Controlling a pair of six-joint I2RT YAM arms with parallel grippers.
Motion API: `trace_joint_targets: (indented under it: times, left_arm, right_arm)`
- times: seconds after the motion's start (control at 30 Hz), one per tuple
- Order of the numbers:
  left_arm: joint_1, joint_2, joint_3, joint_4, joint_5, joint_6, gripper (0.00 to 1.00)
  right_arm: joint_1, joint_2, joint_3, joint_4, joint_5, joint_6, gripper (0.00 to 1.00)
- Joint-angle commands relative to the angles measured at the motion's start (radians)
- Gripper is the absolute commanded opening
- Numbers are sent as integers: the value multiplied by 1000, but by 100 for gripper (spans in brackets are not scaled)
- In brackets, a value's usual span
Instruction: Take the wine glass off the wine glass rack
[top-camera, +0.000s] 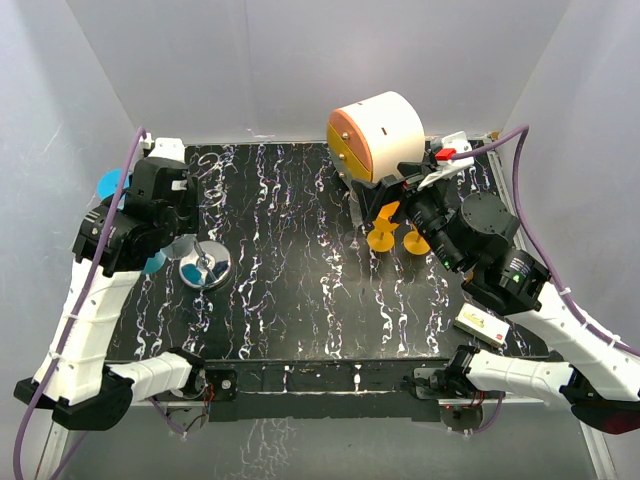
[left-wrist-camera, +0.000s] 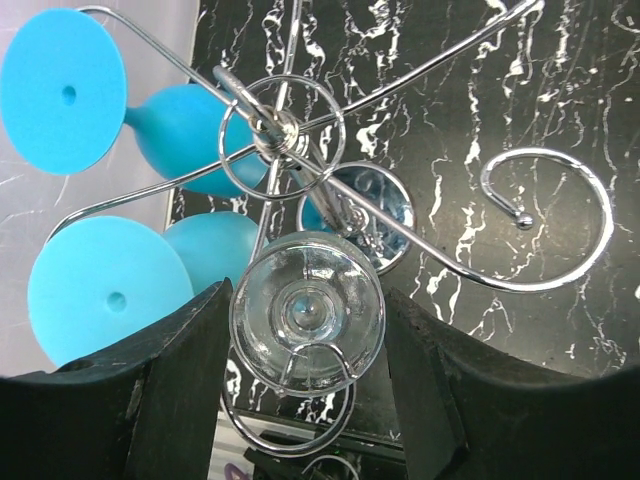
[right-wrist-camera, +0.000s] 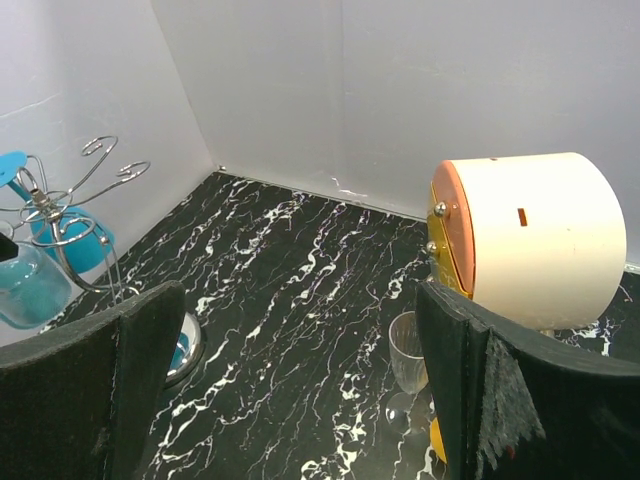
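Note:
The chrome wire wine glass rack (top-camera: 205, 268) stands at the table's left, its centre ring and curled arms filling the left wrist view (left-wrist-camera: 283, 135). It also shows in the right wrist view (right-wrist-camera: 60, 215). A clear wine glass (left-wrist-camera: 307, 312) hangs upside down from a wire curl, foot towards the camera. My left gripper (left-wrist-camera: 307, 345) has both fingers (left-wrist-camera: 190, 390) against the glass's sides, narrowed to its width. The left gripper (top-camera: 178, 235) sits above the rack. My right gripper (right-wrist-camera: 300, 380) is wide open and empty, by the cabinet (top-camera: 395, 190).
Two blue glasses (left-wrist-camera: 62, 88) (left-wrist-camera: 105, 290) hang on the rack's left side. A round white-and-orange cabinet (top-camera: 385, 130) stands at the back right, with a clear glass (right-wrist-camera: 410, 350) and orange glasses (top-camera: 383, 237) beside it. White walls enclose the table.

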Motion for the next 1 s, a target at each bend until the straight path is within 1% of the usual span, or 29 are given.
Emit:
trace_joint_targets:
  times: [0.0,0.27,0.37,0.47,0.53,0.57,0.67,0.8,0.97]
  left_arm:
    - [-6,-34,0,78,37,1,28]
    - [-5,-45,19,79,109,-14,27]
    - [-6,-65,28,73,144,-21,27]
    - [-7,-81,43,62,173,-47,27]
    - [-6,-89,52,56,201,-79,27]
    - [-5,-94,54,56,219,-104,27]
    - [-6,-116,43,70,271,-168,27]
    - [-6,-155,13,110,329,-271,27]
    - [-6,-202,-38,192,406,-402,28]
  right_arm:
    - [0,-9,0,33,-12,18,98]
    - [0,-8,-8,27,-29,35,98]
    - [0,1,-10,21,-58,67,98]
    - [0,8,-35,37,-129,143,98]
    - [0,17,-68,66,-209,221,98]
    - [0,22,-89,86,-271,262,98]
    - [0,46,-159,181,-397,394,98]
    - [0,89,-257,382,-533,594,98]
    - [0,161,-361,655,-636,852,98]
